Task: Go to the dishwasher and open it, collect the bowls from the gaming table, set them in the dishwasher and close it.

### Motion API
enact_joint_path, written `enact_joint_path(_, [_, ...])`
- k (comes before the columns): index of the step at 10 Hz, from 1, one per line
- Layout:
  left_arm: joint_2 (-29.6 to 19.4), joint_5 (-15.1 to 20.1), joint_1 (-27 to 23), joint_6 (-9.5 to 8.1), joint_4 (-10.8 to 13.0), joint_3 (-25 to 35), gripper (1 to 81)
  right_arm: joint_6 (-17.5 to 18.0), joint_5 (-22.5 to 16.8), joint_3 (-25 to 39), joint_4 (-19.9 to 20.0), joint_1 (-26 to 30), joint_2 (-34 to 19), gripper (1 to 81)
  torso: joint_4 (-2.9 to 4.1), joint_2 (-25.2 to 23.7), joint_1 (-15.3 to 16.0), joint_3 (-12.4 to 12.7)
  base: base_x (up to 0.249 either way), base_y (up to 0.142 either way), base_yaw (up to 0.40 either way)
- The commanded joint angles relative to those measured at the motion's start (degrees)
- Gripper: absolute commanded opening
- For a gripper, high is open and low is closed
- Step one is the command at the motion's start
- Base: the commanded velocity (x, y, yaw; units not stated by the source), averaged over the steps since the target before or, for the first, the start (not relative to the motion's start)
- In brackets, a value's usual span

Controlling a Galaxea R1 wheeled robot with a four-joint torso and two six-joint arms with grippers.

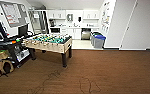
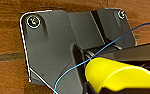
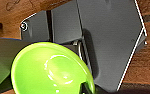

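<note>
- One table-football table (image 1: 49, 42) with a green field, standing on the brown wood-look floor (image 1: 111, 72).
- Two bins (image 1: 98, 39), one with a blue lid and one with a green lid, side by side at the edge of the kitchen area.
- One dishwasher (image 1: 85, 33), its steel front set into the run of white cabinets.
- One bright green bowl (image 3: 51, 70), seen close in the right wrist view.
- One yellow bowl (image 2: 118, 75), seen close in the left wrist view.
- One thin blue cable (image 2: 91, 58) crossing the dark robot plate in the left wrist view.
- One noticeboard (image 1: 12, 12) on the left wall.
</note>
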Motion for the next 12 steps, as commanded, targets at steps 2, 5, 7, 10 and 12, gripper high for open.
enact_joint_path(2, [-0.6, 1.9, -1.3, 0.45, 0.4, 0.1, 1.0, -0.3, -2.8, 0.2, -1.0, 1.5, 0.3, 1.0, 0.0, 0.0, 0.0, 0.0, 0.119, 0.0, 0.0])
enact_joint_path(5, [-0.6, 1.9, -1.3, 0.45, 0.3, 0.1, 1.0, -0.3, -2.8, 0.2, -1.2, 1.7, 0.3, 1.0, 0.0, 0.0, 0.0, 0.0, 0.123, 0.0, 0.0])
enact_joint_path(7, [-0.7, 1.7, -1.3, 0.37, 0.4, 0.1, 1.0, -0.3, -2.8, 0.2, -1.2, 1.7, 0.3, 1.0, 0.0, 0.0, 0.0, 0.0, 0.124, -0.038, 0.0])
enact_joint_path(10, [-0.7, 1.7, -1.3, 0.45, 0.4, 0.1, 1.0, -0.3, -2.8, 0.1, -1.2, 1.5, 0.3, 1.0, 0.0, 0.0, 0.0, 0.0, 0.124, -0.083, 0.0])
enact_joint_path(12, [-0.7, 1.7, -1.2, 0.37, 0.4, 0.1, 1.0, -0.3, -2.8, 0.2, -1.2, 1.6, 0.3, 1.0, 0.0, 0.0, 0.0, 0.0, 0.125, -0.084, 0.0])
